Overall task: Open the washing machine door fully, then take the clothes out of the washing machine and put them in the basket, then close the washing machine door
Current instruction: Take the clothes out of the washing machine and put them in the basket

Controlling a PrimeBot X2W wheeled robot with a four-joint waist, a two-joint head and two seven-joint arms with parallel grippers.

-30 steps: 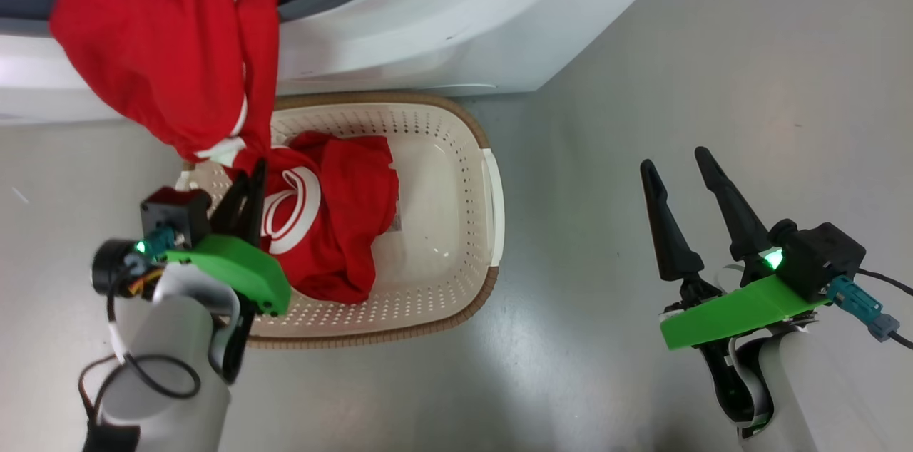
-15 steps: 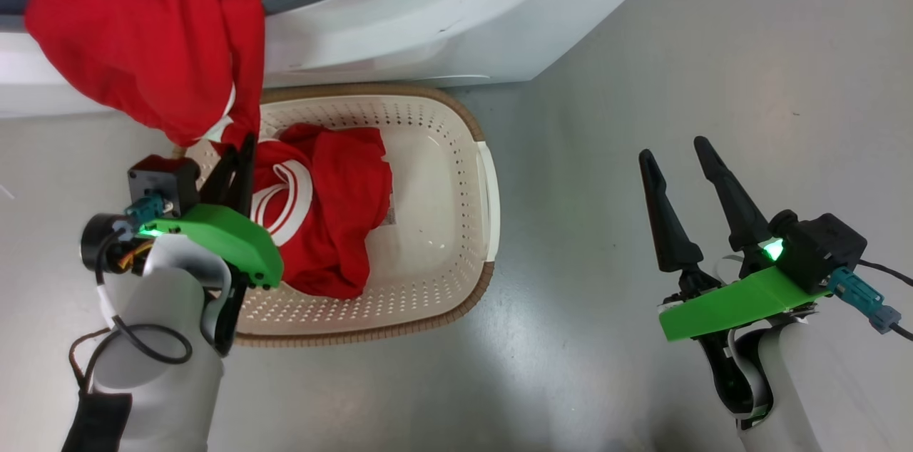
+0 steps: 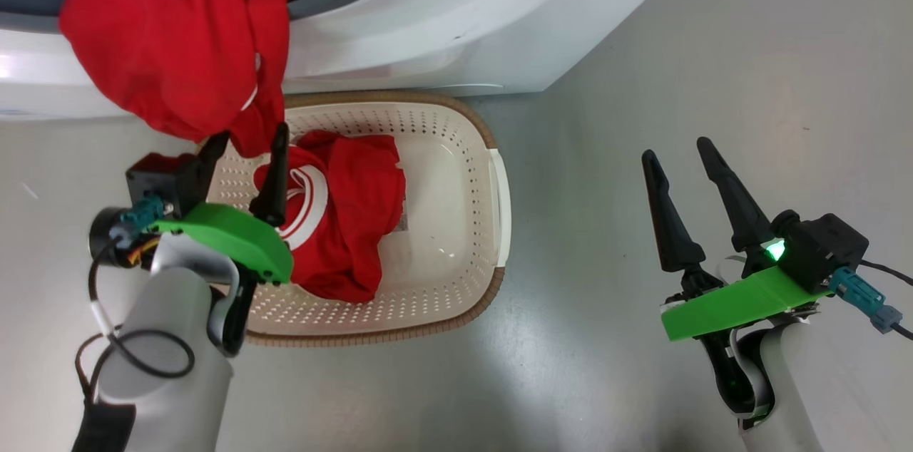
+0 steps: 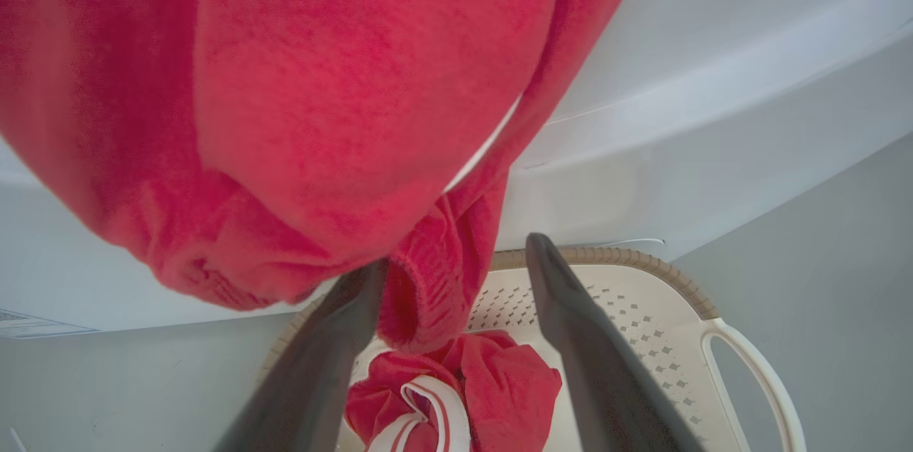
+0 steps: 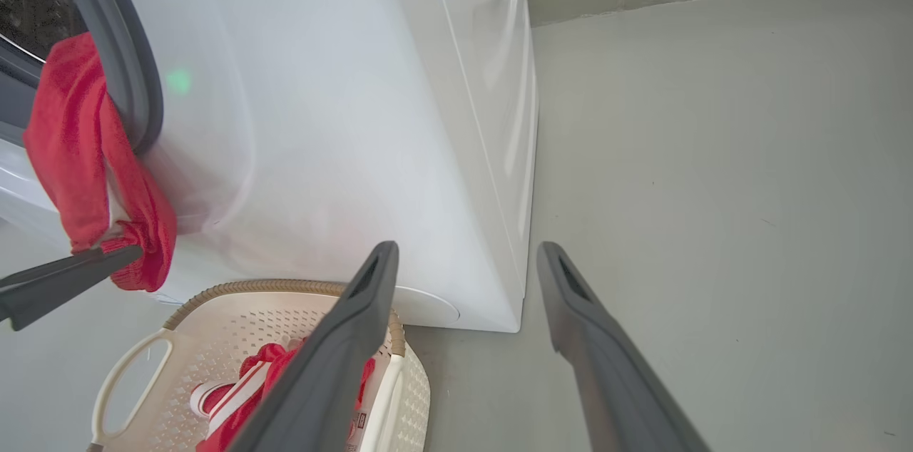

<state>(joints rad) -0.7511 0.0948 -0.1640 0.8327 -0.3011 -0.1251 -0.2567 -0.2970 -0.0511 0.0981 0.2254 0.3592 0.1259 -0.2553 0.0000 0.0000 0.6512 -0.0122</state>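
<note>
A red garment (image 3: 171, 38) with a white stripe hangs out of the washing machine (image 3: 442, 17) opening, down over its white front. Its lower end (image 4: 428, 295) dangles between the spread fingers of my open left gripper (image 3: 251, 132), just above the cream basket (image 3: 499, 188). In the left wrist view the cloth brushes the left finger, and the left gripper (image 4: 458, 252) is not clamped on it. A second red garment (image 3: 356, 217) with white bands lies in the basket. My right gripper (image 3: 675, 150) stands open and empty over the floor to the right. The washing machine door is out of view.
The basket (image 5: 214, 324) sits on the grey floor right against the washer's front (image 5: 342, 117). The grey gasket ring (image 5: 135, 67) frames the opening where the garment (image 5: 93, 152) hangs. Bare floor (image 5: 713, 188) stretches right of the machine to a wall skirting.
My left gripper was shut on the hanging garment's lower end; its fingers have now spread apart and the cloth hangs loose between them. The head view shifted slightly. The right arm stayed put.
</note>
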